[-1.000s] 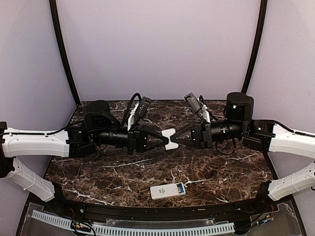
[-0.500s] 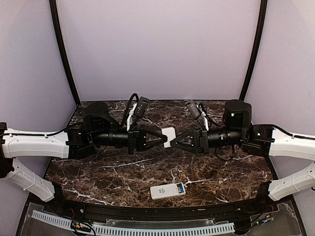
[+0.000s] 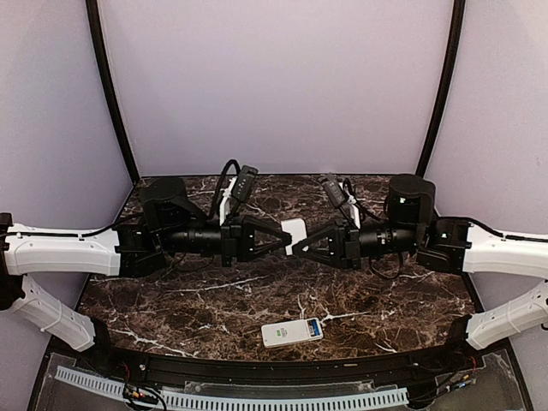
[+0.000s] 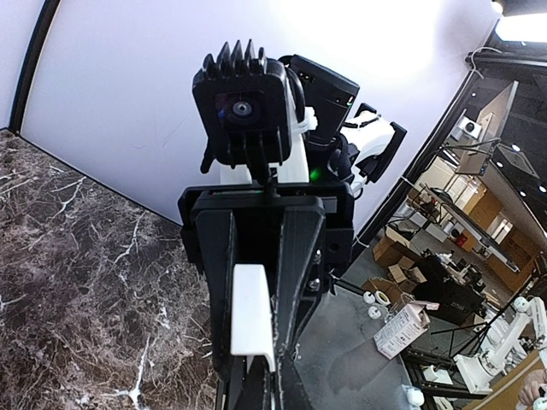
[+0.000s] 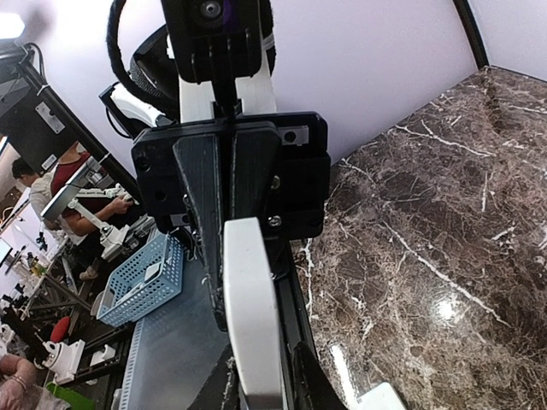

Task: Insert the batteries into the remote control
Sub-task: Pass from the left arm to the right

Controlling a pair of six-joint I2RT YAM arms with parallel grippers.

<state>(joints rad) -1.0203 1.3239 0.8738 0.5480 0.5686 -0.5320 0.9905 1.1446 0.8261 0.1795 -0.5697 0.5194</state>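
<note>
At the bottom centre of the overhead view, close to the front edge of the dark marble-patterned worktop, lies the small white rectangular remote control. Its long axis runs left to right, slightly tilted. A blue patch at its right end is probably the small blue cylindrical batteries.

Further back, in mid-frame, the two arms point at each other, well apart from the remote and almost straight above it in the picture, so neither is clearly nearer. The black two-finger left hand is closed on a small flat white plastic panel, likely the battery cover. The black two-finger right hand has its tips at the panel's lower edge. I cannot tell whether it grips.

Half a second earlier the right hand was already at the panel's lower edge and has barely moved since. The remote has not moved.
</note>
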